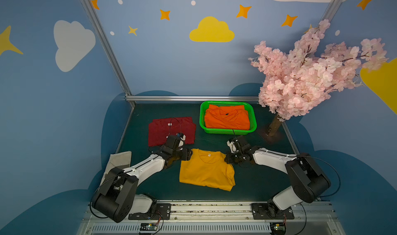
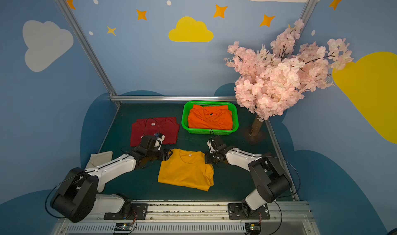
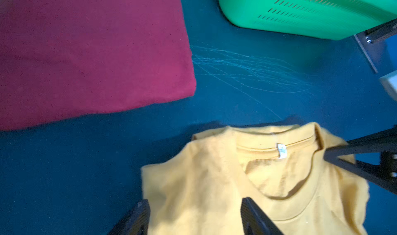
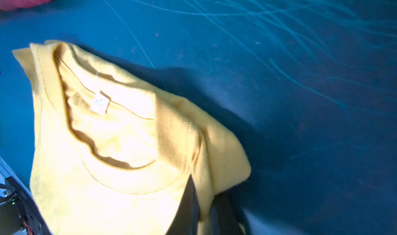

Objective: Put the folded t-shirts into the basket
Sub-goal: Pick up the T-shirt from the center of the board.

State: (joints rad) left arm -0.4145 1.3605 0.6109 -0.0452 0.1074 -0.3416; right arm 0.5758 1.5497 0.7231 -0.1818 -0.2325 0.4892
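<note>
Right gripper [image 4: 202,193] is pinching the mustard yellow t-shirt [image 1: 206,171] at its right shoulder corner. Left gripper [image 3: 194,201] is spread, straddling the opposite shoulder, not closed yet. My read: a two-corner hold so the fold survives the lift. The shirt is on the desk [image 1: 257,180], on the robot's side of the basket [image 1: 202,120] and apart from it, collar towards it. The basket holds the orange t-shirt [image 1: 227,120], nearly wall to wall; can't tell what's underneath. Dark red t-shirt [image 1: 159,133] is on the desk beside the basket.
</note>
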